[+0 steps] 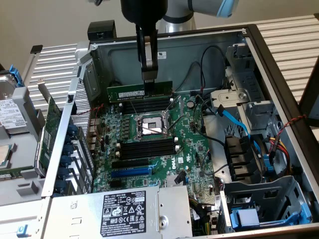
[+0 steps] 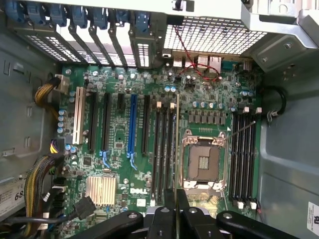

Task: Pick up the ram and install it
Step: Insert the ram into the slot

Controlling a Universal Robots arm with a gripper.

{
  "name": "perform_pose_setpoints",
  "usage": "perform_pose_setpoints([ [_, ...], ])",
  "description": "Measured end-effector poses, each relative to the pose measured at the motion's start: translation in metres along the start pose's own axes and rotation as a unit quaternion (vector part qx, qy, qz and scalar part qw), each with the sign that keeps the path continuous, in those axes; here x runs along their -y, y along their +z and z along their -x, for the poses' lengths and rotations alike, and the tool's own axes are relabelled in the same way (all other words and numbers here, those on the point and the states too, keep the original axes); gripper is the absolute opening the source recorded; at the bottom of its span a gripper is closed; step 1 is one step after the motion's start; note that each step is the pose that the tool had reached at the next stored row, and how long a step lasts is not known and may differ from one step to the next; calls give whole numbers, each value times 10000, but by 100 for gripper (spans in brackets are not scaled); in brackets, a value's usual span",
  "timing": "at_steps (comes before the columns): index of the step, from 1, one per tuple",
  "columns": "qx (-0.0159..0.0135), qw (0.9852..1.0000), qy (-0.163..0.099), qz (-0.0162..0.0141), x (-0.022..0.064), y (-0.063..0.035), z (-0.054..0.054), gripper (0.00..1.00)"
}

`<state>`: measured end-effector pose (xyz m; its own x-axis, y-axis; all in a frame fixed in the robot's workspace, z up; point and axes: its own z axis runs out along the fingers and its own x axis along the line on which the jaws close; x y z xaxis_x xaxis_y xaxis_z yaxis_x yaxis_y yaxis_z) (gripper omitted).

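Ram held above the open case
The gripper (image 1: 149, 80) pinches the ram (image 1: 127, 92) broadside over the memory slots (image 1: 147, 105). The wrist view shows it edge-on, a thin line beside the CPU socket (image 2: 204, 162).

White slatted surface (image 1: 291, 42) underneath — open computer case (image 1: 199, 45) lying flat on it, motherboard (image 1: 192, 127) facing up inside.

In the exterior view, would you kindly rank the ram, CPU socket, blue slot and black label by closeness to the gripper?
1. Ram, held in the gripper.
2. CPU socket, below the ram in the view.
3. Blue slot, lower still.
4. Black label, on the metal box at the bottom.
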<state>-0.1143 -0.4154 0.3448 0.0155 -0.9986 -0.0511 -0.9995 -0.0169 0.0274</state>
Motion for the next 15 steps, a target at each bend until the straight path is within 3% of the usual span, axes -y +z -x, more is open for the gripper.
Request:
perform_pose_setpoints([
  [4, 1, 10000, 14, 46, 15, 49, -4, 13],
  [11, 12, 9999, 23, 97, 41, 120, -13, 13],
  [13, 23, 9999, 24, 107, 46, 145, -15, 13],
  [15, 52, 9999, 23, 113, 48, 164, -19, 13],
])
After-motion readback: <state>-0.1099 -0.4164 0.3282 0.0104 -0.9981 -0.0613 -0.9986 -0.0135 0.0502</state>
